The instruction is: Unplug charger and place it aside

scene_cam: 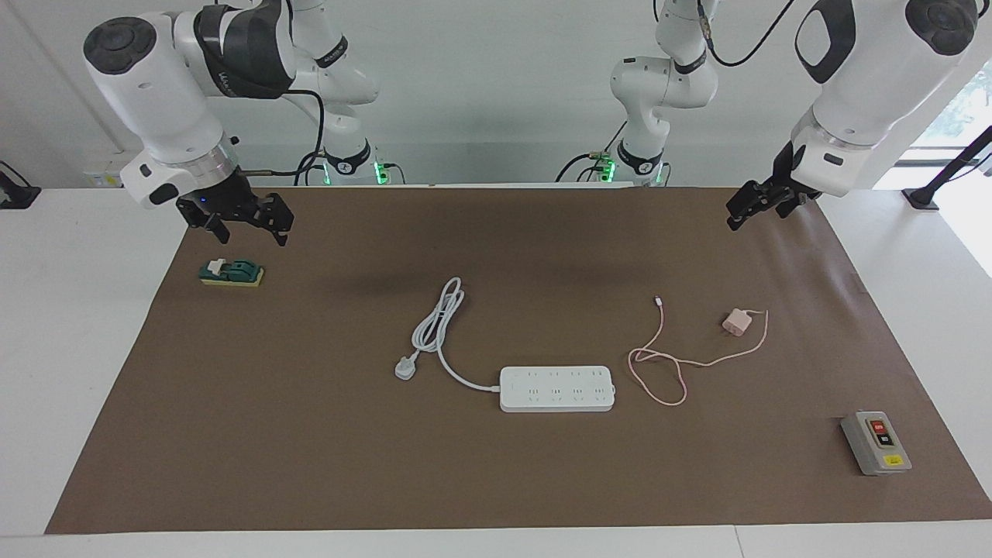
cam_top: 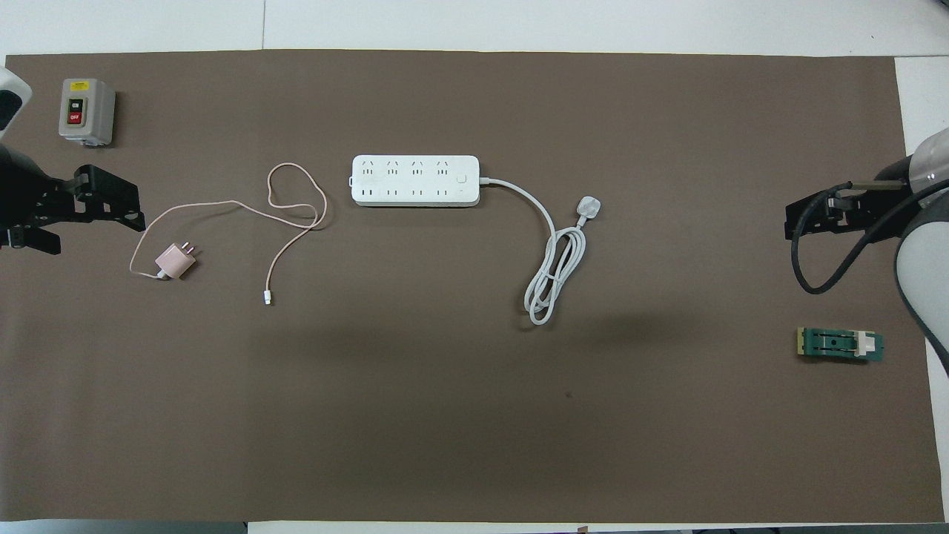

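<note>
The pale pink charger (scene_cam: 735, 321) lies on its side on the brown mat, unplugged, its prongs free; it also shows in the overhead view (cam_top: 176, 261). Its thin pink cable (scene_cam: 659, 377) loops toward the white power strip (scene_cam: 556, 388), whose sockets are all empty (cam_top: 415, 180). The charger is nearer to the robots than the strip, toward the left arm's end. My left gripper (scene_cam: 756, 209) is open and empty, raised over the mat at the left arm's end, apart from the charger (cam_top: 89, 226). My right gripper (scene_cam: 249, 231) is open and empty, raised over the mat, apart from a green block.
The strip's thick white cord and plug (scene_cam: 438, 325) lie coiled toward the right arm's end. A grey switch box with a red button (scene_cam: 876, 442) stands at the mat's corner at the left arm's end. A green and yellow block (scene_cam: 232, 273) lies to one side of the right gripper.
</note>
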Controlling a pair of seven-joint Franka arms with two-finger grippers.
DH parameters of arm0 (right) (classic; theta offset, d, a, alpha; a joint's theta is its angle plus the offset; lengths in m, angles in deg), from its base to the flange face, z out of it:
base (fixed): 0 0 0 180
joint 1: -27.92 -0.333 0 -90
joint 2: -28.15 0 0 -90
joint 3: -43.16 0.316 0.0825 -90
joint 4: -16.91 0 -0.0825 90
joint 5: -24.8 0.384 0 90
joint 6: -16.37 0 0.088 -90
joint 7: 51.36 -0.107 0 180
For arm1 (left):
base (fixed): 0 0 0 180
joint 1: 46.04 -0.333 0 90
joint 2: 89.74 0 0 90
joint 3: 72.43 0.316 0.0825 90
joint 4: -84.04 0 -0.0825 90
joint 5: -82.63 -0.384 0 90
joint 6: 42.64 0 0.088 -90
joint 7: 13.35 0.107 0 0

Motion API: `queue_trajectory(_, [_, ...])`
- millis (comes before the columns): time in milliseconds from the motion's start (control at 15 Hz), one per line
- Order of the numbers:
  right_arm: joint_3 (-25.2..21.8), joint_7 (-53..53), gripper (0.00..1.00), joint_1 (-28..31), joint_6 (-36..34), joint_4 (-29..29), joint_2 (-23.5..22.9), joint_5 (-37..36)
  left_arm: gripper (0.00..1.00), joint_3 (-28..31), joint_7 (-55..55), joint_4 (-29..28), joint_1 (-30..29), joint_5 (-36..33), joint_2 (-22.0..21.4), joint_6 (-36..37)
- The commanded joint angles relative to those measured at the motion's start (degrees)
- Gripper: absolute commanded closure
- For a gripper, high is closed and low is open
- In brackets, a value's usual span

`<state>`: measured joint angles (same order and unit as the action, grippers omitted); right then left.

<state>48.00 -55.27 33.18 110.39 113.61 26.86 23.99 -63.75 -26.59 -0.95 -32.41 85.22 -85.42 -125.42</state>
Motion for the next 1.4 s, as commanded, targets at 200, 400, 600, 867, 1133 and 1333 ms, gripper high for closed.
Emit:
queue_trajectory(200, [0.52,1.62,0.0,1.16,0.2,1.65,1.2,-0.76,0.0,-1.39,10.34,-3.5,-1.58,-0.22,0.6,-0.98])
queue_trajectory(400, [0.52,1.53,0.0,1.95,0.2,1.65,1.2,-0.76,0.0,-1.3,10.34,-2.29,-1.67,-0.66,1.21,0.06])
queue_trajectory(600, [0.52,1.45,0.0,1.95,0.29,1.83,1.2,-0.76,0.0,-1.56,10.52,-0.34,-1.41,-0.92,2.01,0.87])
queue_trajectory(867, [0.52,1.36,0.0,1.95,0.29,1.74,1.2,-0.76,0.0,-1.56,10.69,-0.53,-1.32,-0.92,2.35,-1.07])
queue_trajectory(1133, [0.52,0.74,0.0,1.95,0.29,1.91,1.29,-0.94,0.0,-1.48,11.22,-0.44,-1.41,-3.12,2.36,-1.95])
queue_trajectory(1333, [0.61,1.18,0.0,1.95,0.29,2.0,1.29,-0.94,0.0,-1.56,11.13,-0.44,-1.41,-2.51,2.36,-3.53])
